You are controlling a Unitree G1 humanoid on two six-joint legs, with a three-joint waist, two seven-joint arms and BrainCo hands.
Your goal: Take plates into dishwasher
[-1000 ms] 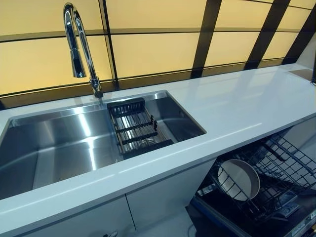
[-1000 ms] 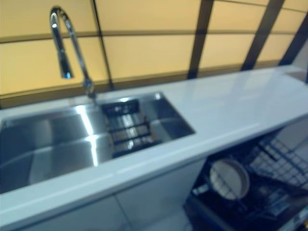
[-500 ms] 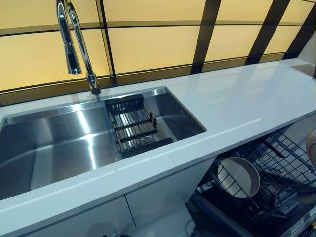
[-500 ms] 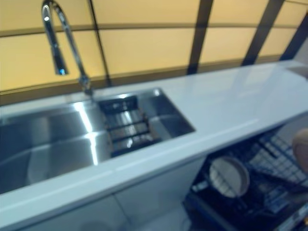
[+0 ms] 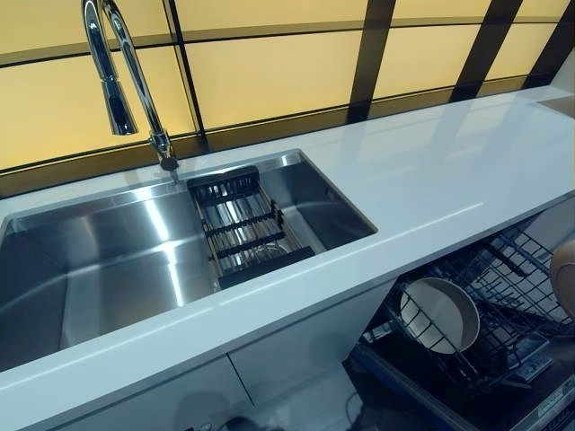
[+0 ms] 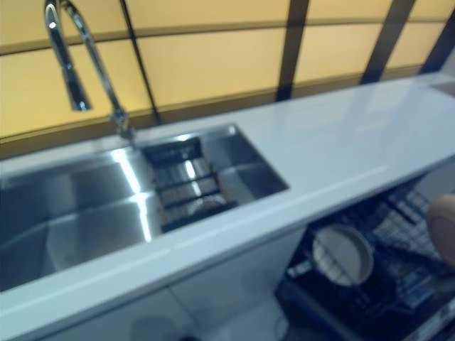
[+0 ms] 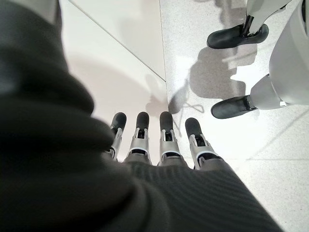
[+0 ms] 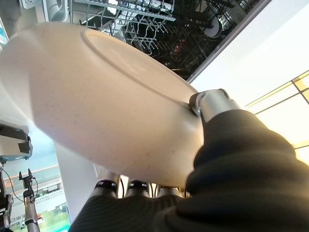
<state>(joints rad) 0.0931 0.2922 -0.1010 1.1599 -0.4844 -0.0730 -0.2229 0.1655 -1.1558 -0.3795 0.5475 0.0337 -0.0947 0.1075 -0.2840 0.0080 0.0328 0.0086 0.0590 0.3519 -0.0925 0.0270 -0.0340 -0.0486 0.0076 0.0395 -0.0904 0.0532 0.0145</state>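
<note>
**Plate gripped over the open dishwasher rack**

Held in the right hand [image 8: 212, 104] — a cream plate [image 8: 96, 96], thumb hooked over its rim, fingers curled beneath, tilted above the dishwasher rack [image 8: 159, 29]. Seen from the head only as a pale sliver [image 5: 566, 274] at the frame edge, just past the rack's outer side; the rest cut off. Inside the rack [image 5: 503, 296], below the white counter [image 5: 431, 189], another plate [image 5: 440, 314] standing on edge near the counter side, with open wire slots beyond it toward the held plate. Rack's far corner out of frame. On the counter's other side, a steel sink [image 5: 108, 260] with a dark drainer [image 5: 243, 229] and tall tap [image 5: 121, 72]. Left hand [image 7: 154, 145] hanging over pale floor, well clear of the rack — fingers straight, nothing held, thumb hidden.
</note>
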